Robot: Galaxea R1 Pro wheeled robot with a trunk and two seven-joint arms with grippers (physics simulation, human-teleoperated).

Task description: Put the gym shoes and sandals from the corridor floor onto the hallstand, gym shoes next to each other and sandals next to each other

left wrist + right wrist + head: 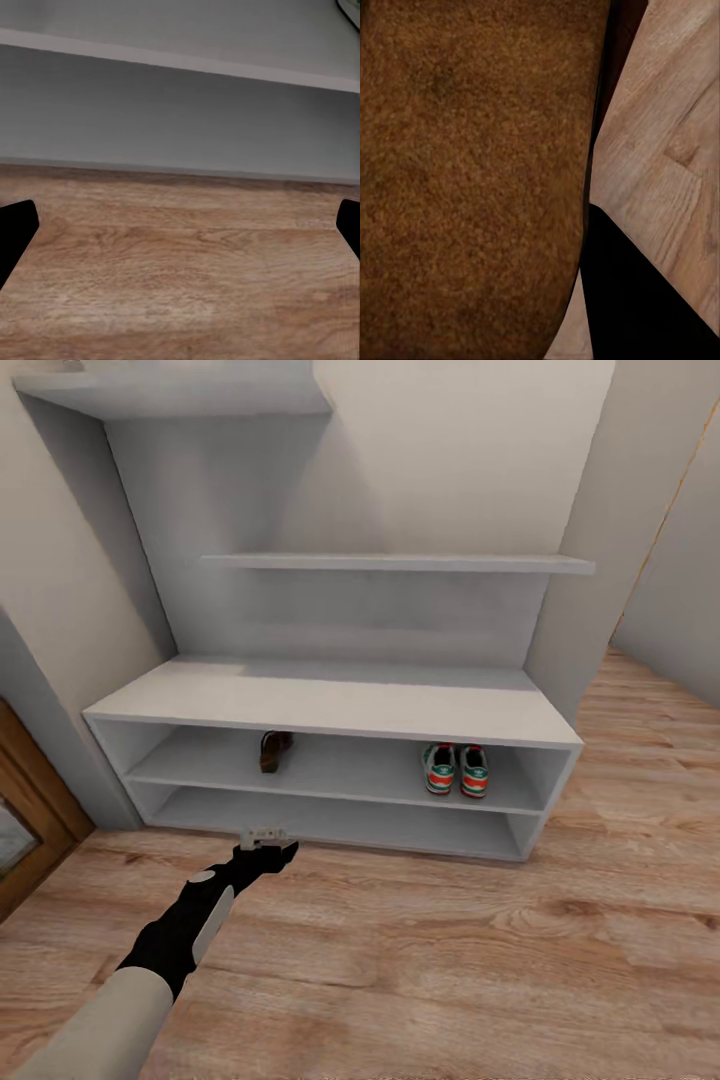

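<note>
The two gym shoes [457, 769] stand side by side at the right of the hallstand's [330, 705] middle shelf, heels outward. One dark brown sandal [275, 750] sits on the same shelf toward the left. My left gripper [268, 838] hovers low over the corridor floor [450, 950], just in front of the rack's bottom shelf. In the left wrist view that gripper [180, 232] is open, its black fingers [15, 232] wide apart with nothing between them. In the right wrist view a sandal's brown insole [472, 172] lies very close against a black finger [645, 300], held above the floor [667, 150].
Two staggered wall shelves [400, 563] hang above the bench top. A wooden door [20, 830] stands at the far left and a wall corner [600, 560] at the right. Plank flooring stretches in front of the rack and to the right.
</note>
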